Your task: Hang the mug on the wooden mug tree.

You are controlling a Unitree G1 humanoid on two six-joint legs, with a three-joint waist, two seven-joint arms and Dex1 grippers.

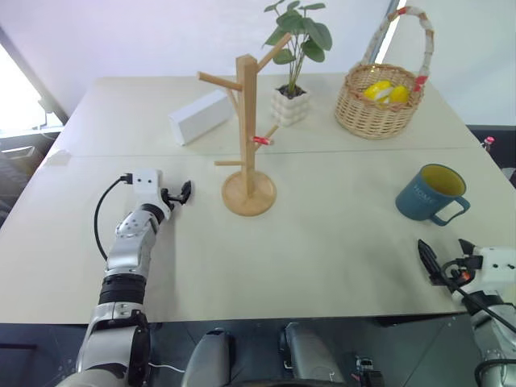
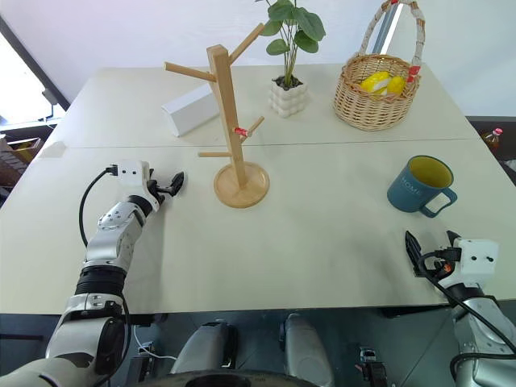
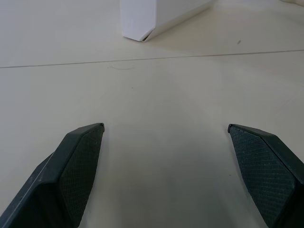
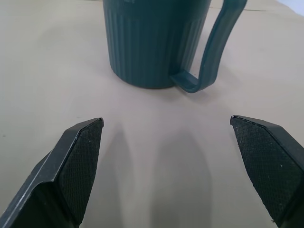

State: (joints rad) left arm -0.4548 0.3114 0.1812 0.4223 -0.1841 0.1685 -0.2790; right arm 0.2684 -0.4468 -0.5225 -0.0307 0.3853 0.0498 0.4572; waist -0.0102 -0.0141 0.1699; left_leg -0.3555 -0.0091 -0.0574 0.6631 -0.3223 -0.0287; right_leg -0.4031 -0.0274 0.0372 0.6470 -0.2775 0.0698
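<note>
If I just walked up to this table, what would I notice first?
Probably the wooden mug tree, standing tall in the middle of the table with its pegs bare. Next, the teal mug with its yellow inside, upright near the table's right edge, with the right gripper just short of it, jaws wide open. At the back stand a leafy plant in a white pot and a wicker basket holding something yellow.

Twin head cameras look forward and down over the same table [image 1: 322, 242], while the left wrist camera skims low toward a white box [image 3: 156, 16] and the right wrist camera sits close in front of the mug [image 4: 156, 42].
</note>
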